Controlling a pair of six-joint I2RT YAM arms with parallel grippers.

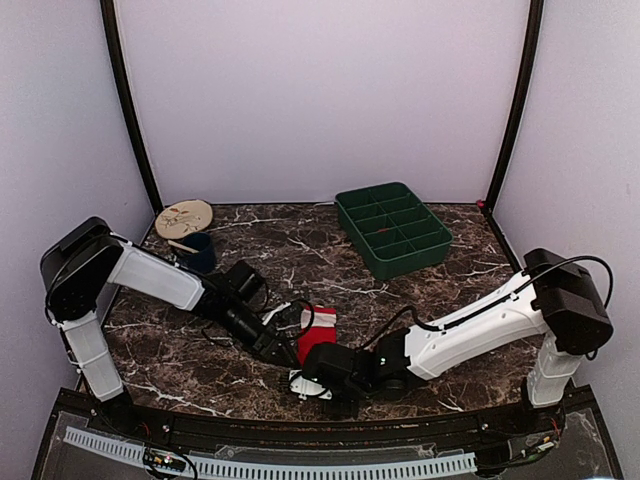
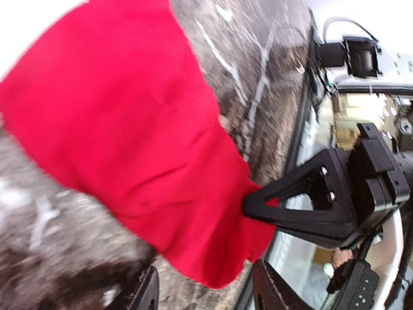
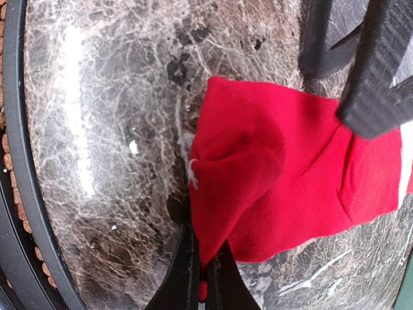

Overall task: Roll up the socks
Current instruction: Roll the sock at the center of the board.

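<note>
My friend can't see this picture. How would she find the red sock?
Start at the dark marble table, at the middle of its front edge. The sock lies there, one corner pinched by the right hand. It is the only bright red thing; the blue cup and green tray sit farther back.

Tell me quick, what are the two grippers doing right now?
Left gripper: open, holding nothing.
Right gripper: closed, pinching the red sock.

Dark marble table (image 1: 300,250), pale lilac walls (image 1: 320,100), black corner posts (image 1: 125,100)
</note>
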